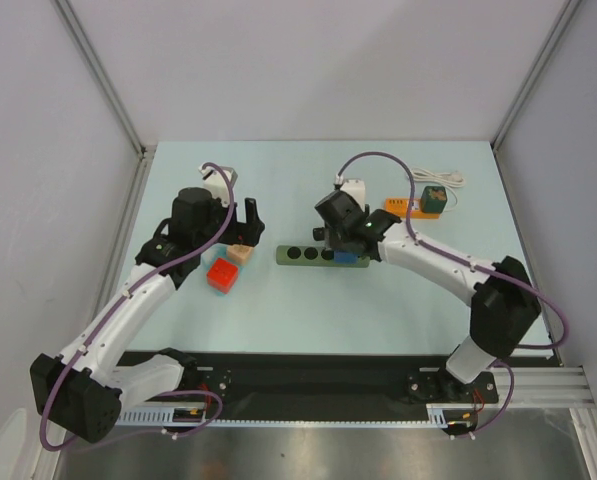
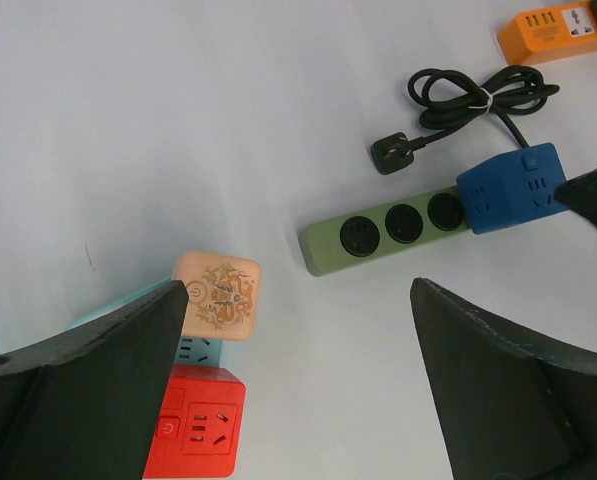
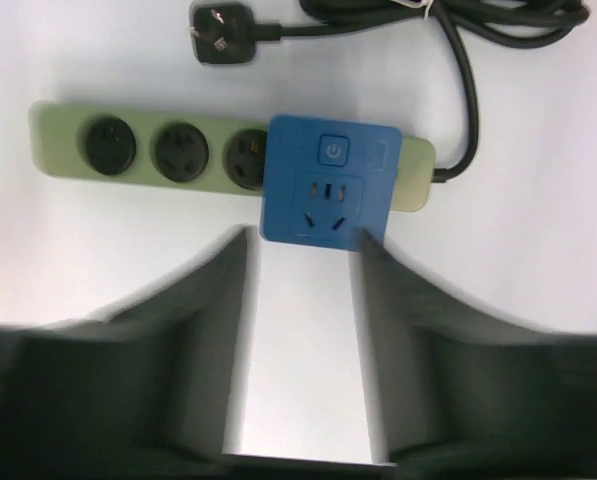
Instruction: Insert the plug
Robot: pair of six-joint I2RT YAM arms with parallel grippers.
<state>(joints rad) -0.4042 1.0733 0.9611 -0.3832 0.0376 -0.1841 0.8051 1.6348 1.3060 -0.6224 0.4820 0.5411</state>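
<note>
Right gripper (image 3: 303, 240) stood part-open and empty, tips just short of the blue plug (image 3: 330, 185). The plug sat on the end socket of the green power strip (image 3: 128, 150). Left gripper (image 2: 300, 290) hung wide, holding nothing. Insertion judged essentially done; full seating unconfirmed.

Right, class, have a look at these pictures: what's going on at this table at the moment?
The right pincer hangs just over the blue adapter, which sits on one end of the green power strip, apparently plugged in. Its jaws are apart and grip nothing. The strip's other three sockets are free. The left pincer hovers wide open above the peach adapter and the red adapter, holding nothing.
</note>
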